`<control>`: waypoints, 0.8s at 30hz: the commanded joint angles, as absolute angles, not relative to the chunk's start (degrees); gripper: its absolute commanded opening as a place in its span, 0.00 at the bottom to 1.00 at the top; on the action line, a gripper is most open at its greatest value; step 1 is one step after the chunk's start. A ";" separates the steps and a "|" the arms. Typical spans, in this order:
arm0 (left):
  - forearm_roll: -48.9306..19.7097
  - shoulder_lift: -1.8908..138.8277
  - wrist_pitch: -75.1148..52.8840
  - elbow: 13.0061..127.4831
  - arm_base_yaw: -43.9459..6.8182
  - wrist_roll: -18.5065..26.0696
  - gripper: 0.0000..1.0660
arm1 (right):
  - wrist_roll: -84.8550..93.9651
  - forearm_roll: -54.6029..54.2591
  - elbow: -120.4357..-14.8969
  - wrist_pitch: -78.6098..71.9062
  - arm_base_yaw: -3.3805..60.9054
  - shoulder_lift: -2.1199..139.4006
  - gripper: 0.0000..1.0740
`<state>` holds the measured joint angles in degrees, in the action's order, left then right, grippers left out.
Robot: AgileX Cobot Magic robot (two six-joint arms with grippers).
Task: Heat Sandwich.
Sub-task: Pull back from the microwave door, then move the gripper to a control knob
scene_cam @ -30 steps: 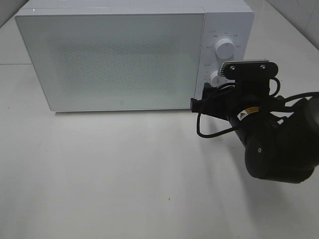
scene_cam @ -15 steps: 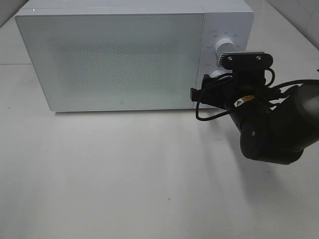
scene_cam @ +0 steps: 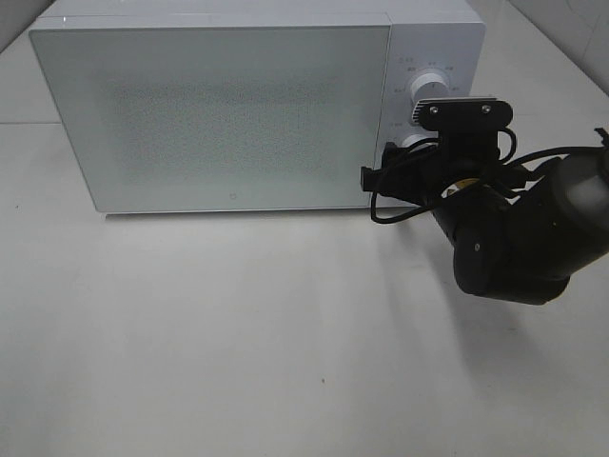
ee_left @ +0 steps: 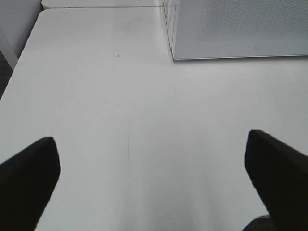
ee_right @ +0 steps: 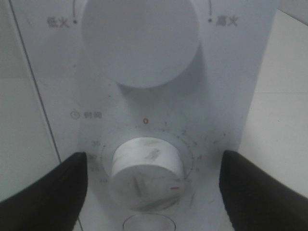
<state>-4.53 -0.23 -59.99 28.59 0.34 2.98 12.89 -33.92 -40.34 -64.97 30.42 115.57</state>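
Timer step: right claw (ee_right: 153,185) lined up on the microwave's (scene_cam: 219,105) lower knob (ee_right: 144,173).
Its 2 jaws stand apart, 1 on each side of the knob, gripping nothing yet. Next, likely: close on the knob and twist. The left claw (ee_left: 154,178) hangs wide open and empty over the table (scene_cam: 238,333) near the microwave's corner. The sandwich is not visible; presumably it is behind the shut door (scene_cam: 209,114).

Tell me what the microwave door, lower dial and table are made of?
Microwave door: probably glass, glossy grey, with a dotted mesh showing through. Lower dial: likely white plastic, matte, scuffed with grey marks. Table: smooth white, faintly shiny; laminate or painted, hard to tell.
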 commanded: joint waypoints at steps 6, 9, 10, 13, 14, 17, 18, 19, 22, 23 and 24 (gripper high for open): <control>-4.81 -0.92 -59.36 28.25 0.57 2.81 0.94 | 12.32 -33.40 -40.85 -65.15 30.19 115.45 0.60; -4.81 -0.92 -59.36 28.25 0.57 2.81 0.94 | 12.38 -33.40 -40.85 -65.26 30.19 115.45 0.43; -4.81 -0.92 -59.36 28.25 0.57 2.81 0.94 | 12.38 -33.40 -40.85 -65.26 30.19 115.45 0.43; -4.81 -0.92 -59.36 28.25 0.57 2.81 0.94 | 12.55 -33.40 -40.85 -66.18 30.19 115.45 0.25; -4.81 -0.92 -59.36 28.25 0.57 2.81 0.94 | 12.55 -33.40 -40.85 -66.12 30.19 115.45 0.21; -4.81 -0.92 -59.36 28.25 0.57 2.81 0.94 | 12.55 -33.46 -40.85 -66.12 30.19 115.45 0.14; -4.81 -0.92 -59.36 28.25 0.57 2.81 0.94 | 12.55 -33.46 -40.85 -66.12 30.19 115.45 0.12; -4.81 -0.92 -59.36 28.25 0.57 2.81 0.94 | 12.55 -33.46 -40.85 -66.12 30.19 115.45 0.12; -4.81 -0.92 -59.36 28.25 0.57 2.81 0.94 | 12.55 -33.69 -40.85 -66.12 30.19 115.45 0.12; -4.81 -0.92 -59.36 28.25 0.57 2.81 0.94 | 12.55 -33.75 -40.85 -66.12 30.19 115.45 0.12; -4.81 -0.92 -59.36 28.25 0.57 2.81 0.94 | 12.55 -33.75 -40.85 -66.12 30.19 115.45 0.12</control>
<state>-4.53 -0.23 -59.99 28.59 0.34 2.98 12.72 -33.46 -40.39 -64.80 30.42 115.57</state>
